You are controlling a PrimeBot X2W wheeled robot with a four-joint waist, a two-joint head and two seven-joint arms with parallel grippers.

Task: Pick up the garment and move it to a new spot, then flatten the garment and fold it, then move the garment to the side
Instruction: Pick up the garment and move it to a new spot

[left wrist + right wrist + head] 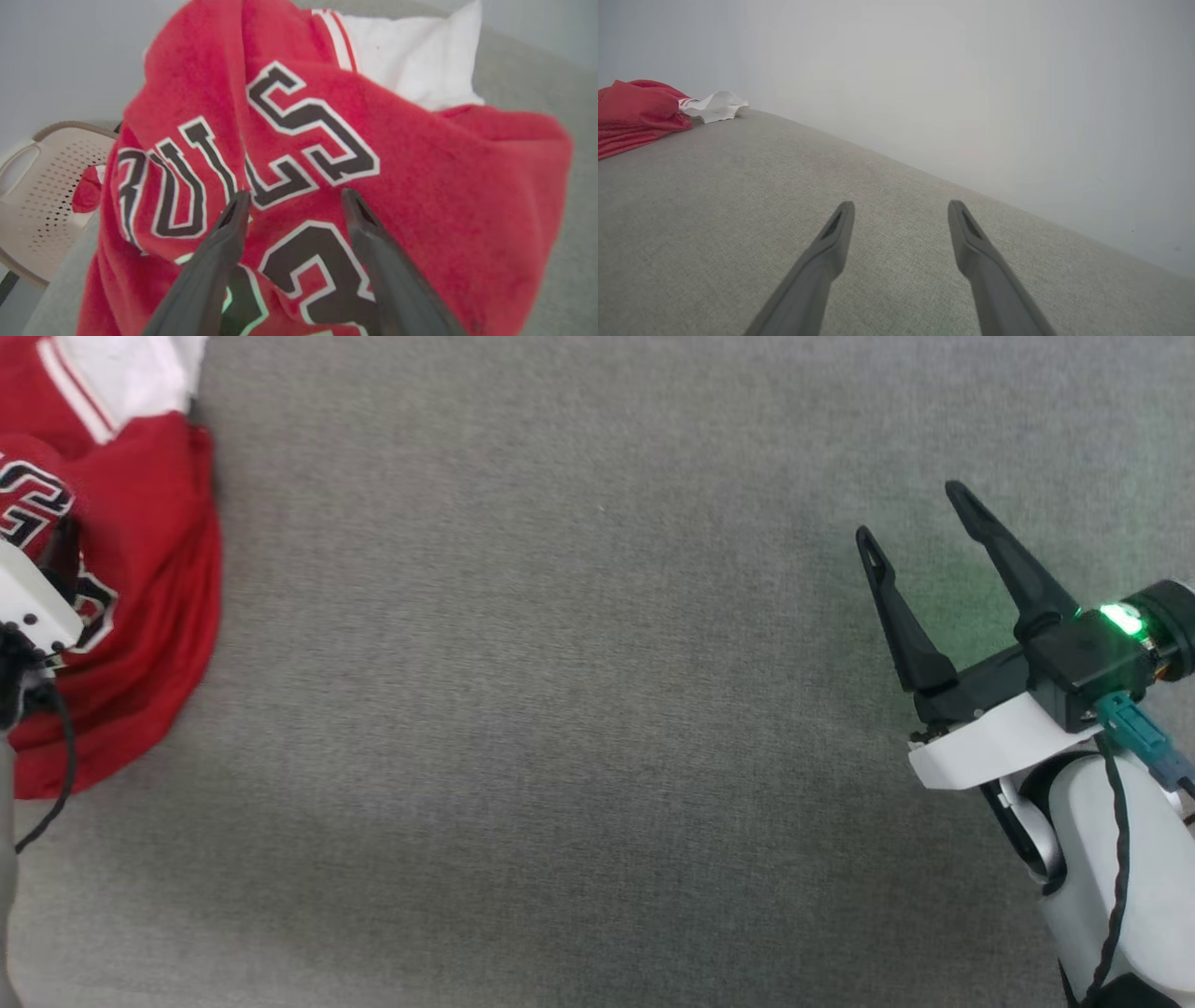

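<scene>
Step one, pick-up. Shirt lies bunched at far left of the tabletop. My left jaws: apart, tips at its black lettering, nothing clamped. Over at my right jaws: apart, well away from it. Next, I reckon: press in, close on a fold, lift.

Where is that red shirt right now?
The garment lies bunched at the far left of the head view, on the grey cloth surface. The open left gripper points at its black lettering; the right gripper is far to the right.
</scene>
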